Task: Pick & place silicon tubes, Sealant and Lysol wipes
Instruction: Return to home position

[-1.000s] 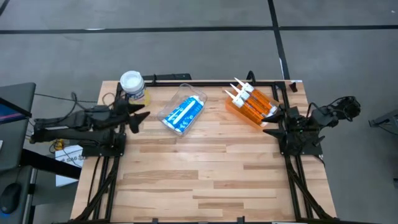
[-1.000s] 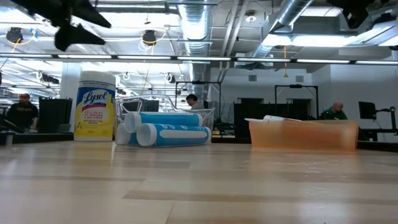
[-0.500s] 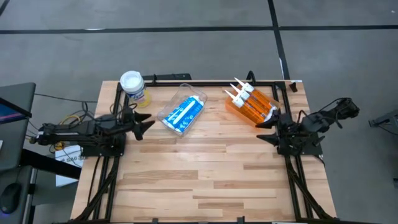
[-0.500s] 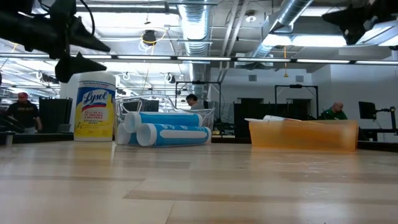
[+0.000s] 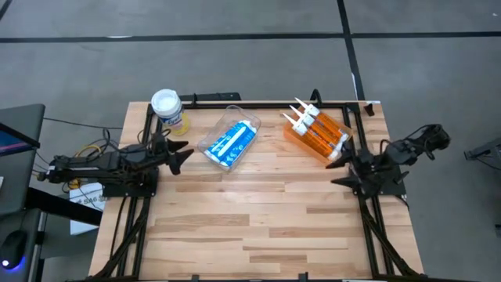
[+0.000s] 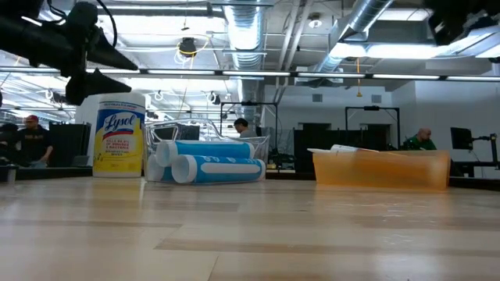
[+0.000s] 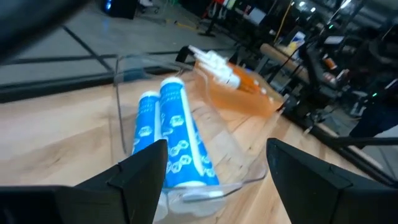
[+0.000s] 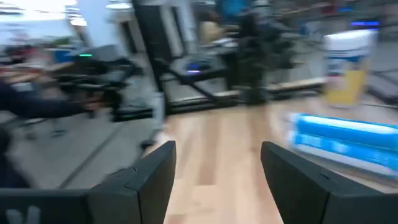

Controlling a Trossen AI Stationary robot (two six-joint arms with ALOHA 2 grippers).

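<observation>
high view: i read the left gripper (image 5: 181, 156) over the left edge of the table (image 5: 258, 227). its fingers are spread w/ nothing btwn them, pointing toward the clear bin (image 5: 237, 112). the right gripper (image 5: 337, 170) sits at the right edge, just beside the orange bin (image 5: 291, 131), fingers likewise spread and empty. the lysol wipes (image 5: 166, 105) stand upright at the far left corner, outside both bins and apart from both grippers. the blue sealant tubes (image 5: 227, 145) lie inside the clear bin, far-centre on the table. the orange tubes (image 5: 321, 131) lie side by side in the orange bin, white nozzles toward the far edge.

low view: the lysol wipes (image 6: 119, 136) stand upright at left, yellow label facing the cam. just beside them the blue sealant tubes (image 6: 215, 168) lie stacked in the clear bin. the orange bin (image 6: 383, 170) is well apart from it, at right. the left gripper (image 6: 117, 69) hangs above the wipes w/o touching them. of the right arm only a dark part shows at the top right corner. people (image 6: 31, 136) show in the room behind.

left wrist view: the fingers (image 7: 140, 177) stand wide apart, holding nothing. past them i see the blue sealant tubes (image 7: 180, 137) in the clear bin, and the orange bin (image 7: 249, 93) farther off.

right wrist view: blurred. the fingers (image 8: 146, 177) stand wide apart, holding nothing. a blue tube (image 8: 342, 142) and the lysol wipes (image 8: 348, 65) show across the table.
</observation>
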